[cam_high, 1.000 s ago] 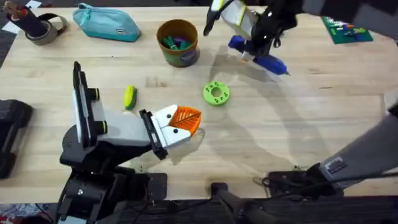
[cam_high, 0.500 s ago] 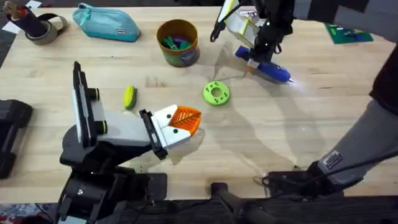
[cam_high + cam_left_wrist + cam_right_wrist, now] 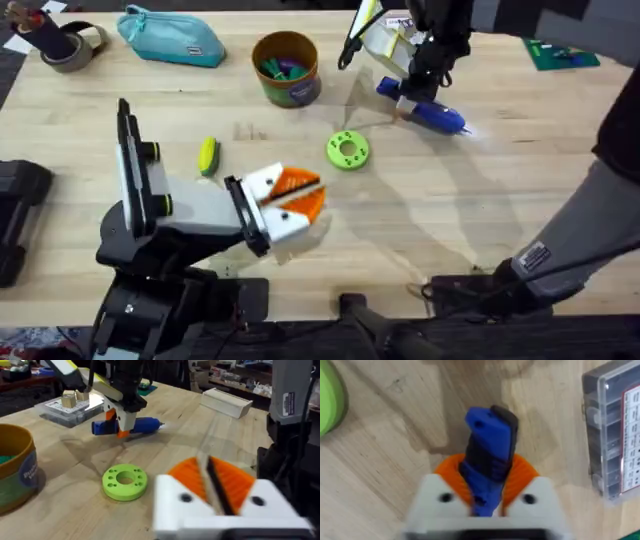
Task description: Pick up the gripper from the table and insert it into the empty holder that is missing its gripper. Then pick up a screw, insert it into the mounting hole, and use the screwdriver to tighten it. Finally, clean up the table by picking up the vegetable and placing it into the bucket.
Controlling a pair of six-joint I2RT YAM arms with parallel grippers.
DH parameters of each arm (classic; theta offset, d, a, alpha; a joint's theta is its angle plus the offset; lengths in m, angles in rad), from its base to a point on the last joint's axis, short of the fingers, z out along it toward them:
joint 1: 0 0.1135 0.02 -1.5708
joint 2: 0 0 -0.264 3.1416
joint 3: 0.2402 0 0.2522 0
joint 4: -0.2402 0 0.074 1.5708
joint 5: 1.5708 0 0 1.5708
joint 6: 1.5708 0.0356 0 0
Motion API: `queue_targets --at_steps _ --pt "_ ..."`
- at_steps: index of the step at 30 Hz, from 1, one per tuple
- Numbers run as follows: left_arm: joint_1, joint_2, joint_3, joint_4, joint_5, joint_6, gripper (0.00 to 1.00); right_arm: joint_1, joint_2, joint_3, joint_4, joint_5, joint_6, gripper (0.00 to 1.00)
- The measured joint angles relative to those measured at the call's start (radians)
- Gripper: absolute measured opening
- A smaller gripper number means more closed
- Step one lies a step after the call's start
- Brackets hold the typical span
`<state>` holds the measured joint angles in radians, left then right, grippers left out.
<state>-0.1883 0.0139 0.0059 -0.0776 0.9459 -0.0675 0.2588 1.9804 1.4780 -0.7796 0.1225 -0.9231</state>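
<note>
At the table's far right, the right gripper (image 3: 418,92) is clamped on the screwdriver (image 3: 430,114), which lies flat, its long axis slanting, tip pointing right and slightly nearer.

The right gripper (image 3: 415,92) is carrying the screwdriver (image 3: 432,115) slightly rightward over the surface (image 3: 480,200), while the left gripper (image 3: 300,196) is opening its orange pads.

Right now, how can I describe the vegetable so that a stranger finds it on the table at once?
Start from the tan bucket at the far side of the wooden table and come toward the left arm's white gripper. The vegetable lies on the bare wood beside that arm. It is small, oblong and yellow with green, unlike the flat round green disc with a centre hole.
</note>
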Motion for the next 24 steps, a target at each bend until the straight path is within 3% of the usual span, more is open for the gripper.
queue_targets --at_steps 4,5,6,13,18,21,24 --pt "0.0 0.0 0.0 0.0 0.0 -0.002 0.826 0.0 0.0 0.0 0.0 0.001 -0.002 0.781" --pt "0.0 0.0 0.0 0.0 0.0 -0.003 0.942 0.0 0.0 0.0 -0.001 0.001 -0.004 0.912" --pt "0.0 0.0 0.0 0.0 0.0 -0.004 0.974 0.0 0.0 0.0 -0.006 0.001 -0.007 0.975" --pt "0.0 0.0 0.0 0.006 -0.001 -0.007 0.986 0.005 -0.028 0.0 -0.067 0.001 0.044 0.995" --pt "0.006 0.0 0.003 0.122 -0.036 -0.1 0.986 0.029 -0.157 -0.001 -0.07 0.001 0.161 0.995" --pt "0.023 0.004 0.034 0.077 -0.09 -0.132 0.986 0.046 -0.285 -0.001 -0.077 0.001 0.258 0.995" --pt "0.046 0.048 0.134 -0.024 -0.163 -0.121 0.986 0.061 -0.419 0.0 -0.118 0.0 0.365 0.995"
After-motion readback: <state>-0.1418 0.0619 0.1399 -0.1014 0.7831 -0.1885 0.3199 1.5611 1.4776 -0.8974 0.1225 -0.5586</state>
